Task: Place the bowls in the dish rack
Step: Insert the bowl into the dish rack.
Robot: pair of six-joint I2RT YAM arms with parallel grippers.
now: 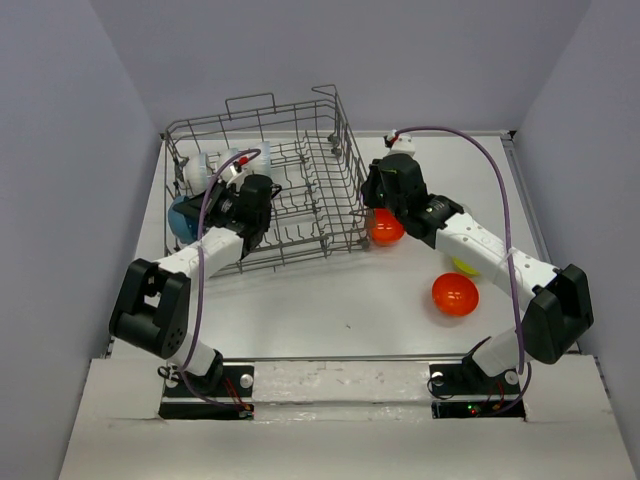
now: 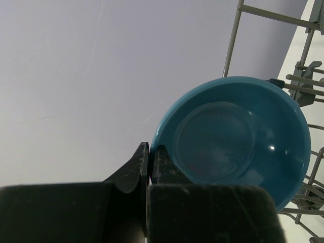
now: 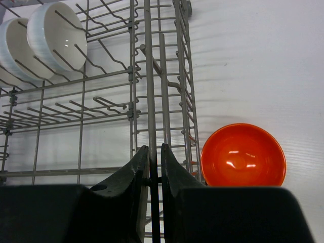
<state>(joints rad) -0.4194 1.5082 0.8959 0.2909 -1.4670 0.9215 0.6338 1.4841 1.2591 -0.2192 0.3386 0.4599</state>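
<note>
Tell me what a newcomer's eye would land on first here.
The grey dish rack sits askew in the far left of the top view, and the right gripper is clamped on one of its side wires. Just right of that side lies an orange bowl, with a second orange bowl apart from it, nearer the camera. At the rack's left end a blue bowl stands on edge, the shut left gripper at its rim.

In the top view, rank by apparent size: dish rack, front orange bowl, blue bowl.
Largest: dish rack
Next: front orange bowl
Smallest: blue bowl, but the left arm hides part, so those two are unsure.
</note>
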